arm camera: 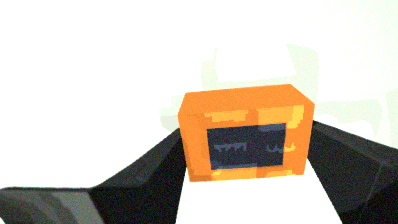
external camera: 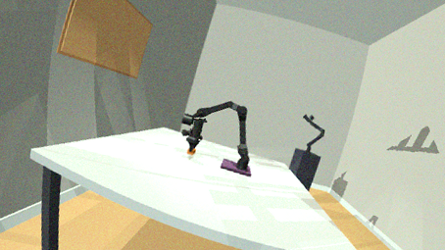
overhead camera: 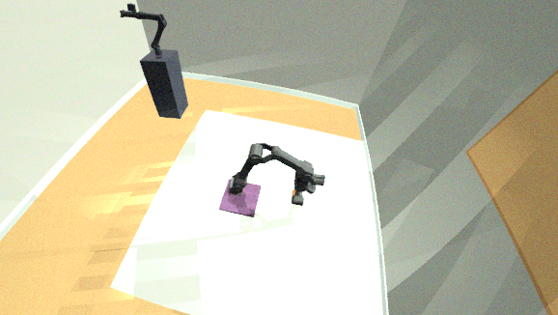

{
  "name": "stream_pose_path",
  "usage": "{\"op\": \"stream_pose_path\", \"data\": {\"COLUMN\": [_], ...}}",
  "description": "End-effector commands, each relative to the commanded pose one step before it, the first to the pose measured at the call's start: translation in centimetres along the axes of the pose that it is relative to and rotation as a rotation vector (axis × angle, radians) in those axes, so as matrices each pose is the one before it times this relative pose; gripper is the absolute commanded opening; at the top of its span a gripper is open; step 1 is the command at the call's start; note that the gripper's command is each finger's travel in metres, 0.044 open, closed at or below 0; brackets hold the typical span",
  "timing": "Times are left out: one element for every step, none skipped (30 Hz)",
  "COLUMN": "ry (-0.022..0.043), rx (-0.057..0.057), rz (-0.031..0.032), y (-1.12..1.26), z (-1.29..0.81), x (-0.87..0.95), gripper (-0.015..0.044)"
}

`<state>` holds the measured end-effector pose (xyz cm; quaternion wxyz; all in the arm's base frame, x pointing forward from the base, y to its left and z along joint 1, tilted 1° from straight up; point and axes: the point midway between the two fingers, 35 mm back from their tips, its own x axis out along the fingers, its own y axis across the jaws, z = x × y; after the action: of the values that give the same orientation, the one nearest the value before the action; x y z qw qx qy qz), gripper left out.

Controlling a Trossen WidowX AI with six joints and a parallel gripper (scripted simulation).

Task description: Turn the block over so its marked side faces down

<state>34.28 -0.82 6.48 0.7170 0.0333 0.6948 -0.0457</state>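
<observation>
An orange block (arm camera: 246, 131) (overhead camera: 294, 193) (external camera: 192, 151) with a dark marked panel on the side facing the wrist camera sits between my two black fingers. My gripper (arm camera: 242, 130) (overhead camera: 297, 196) (external camera: 191, 148) is shut on the block, one finger pressed against each of its side faces. It points down at the white table (overhead camera: 290, 251) (external camera: 183, 190), with the block at or just above the table top.
A purple mat (overhead camera: 246, 202) (external camera: 230, 159) lies under the arm's base. A dark pedestal (overhead camera: 164, 84) (external camera: 304, 167) with a second small arm stands on the floor beyond the table. The table's edges are far from the gripper.
</observation>
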Motion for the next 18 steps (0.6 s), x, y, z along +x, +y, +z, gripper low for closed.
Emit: {"op": "stream_pose_path", "data": {"ry": [-0.00914,-0.01294,-0.01586,-0.01587,-0.01587,-0.01587,-0.01586,-0.01586,-0.01586,-0.01584,-0.01585,-0.01585,-0.01585,-0.01584,-0.01584,-0.01584,-0.01584,-0.01583], "rx": [-0.0017,-0.0004,-0.0005,-0.0004,-0.0004,-0.0004,-0.0003,-0.0003,-0.0003,-0.0003,-0.0002,-0.0002,-0.0002,-0.0001,-0.0001,-0.0001,0.0000,0.0000], "rz": [-0.00292,-0.00020,-0.00023,-0.00022,-0.00021,-0.00020,-0.00018,-0.00017,-0.00016,-0.00015,-0.00013,-0.00012,-0.00011,-0.00010,-0.00008,-0.00007,-0.00006,-0.00005], "y": [-0.026,0.005,0.006,0.005,0.005,0.005,0.005,0.005,0.004,0.004,0.004,0.003,0.003,0.003,0.002,0.002,0.002,0.001], "z": [0.082,0.021,0.023,0.020,0.017,0.015,0.012,0.009,0.006,0.003,0.001,-0.002,-0.005,-0.007,-0.010,-0.012,-0.015,-0.017], "x": [-0.300,0.055,0.065,0.062,0.060,0.057,0.054,0.051,0.048,0.045,0.042,0.038,0.035,0.032,0.028,0.025,0.021,0.018], "gripper": [0.0000,0.0000,0.0000,0.0000,0.0000,0.0000,0.0000,0.0000,0.0000,0.0000,0.0000,0.0000,0.0000,0.0000,0.0000,0.0000,0.0000,0.0000]}}
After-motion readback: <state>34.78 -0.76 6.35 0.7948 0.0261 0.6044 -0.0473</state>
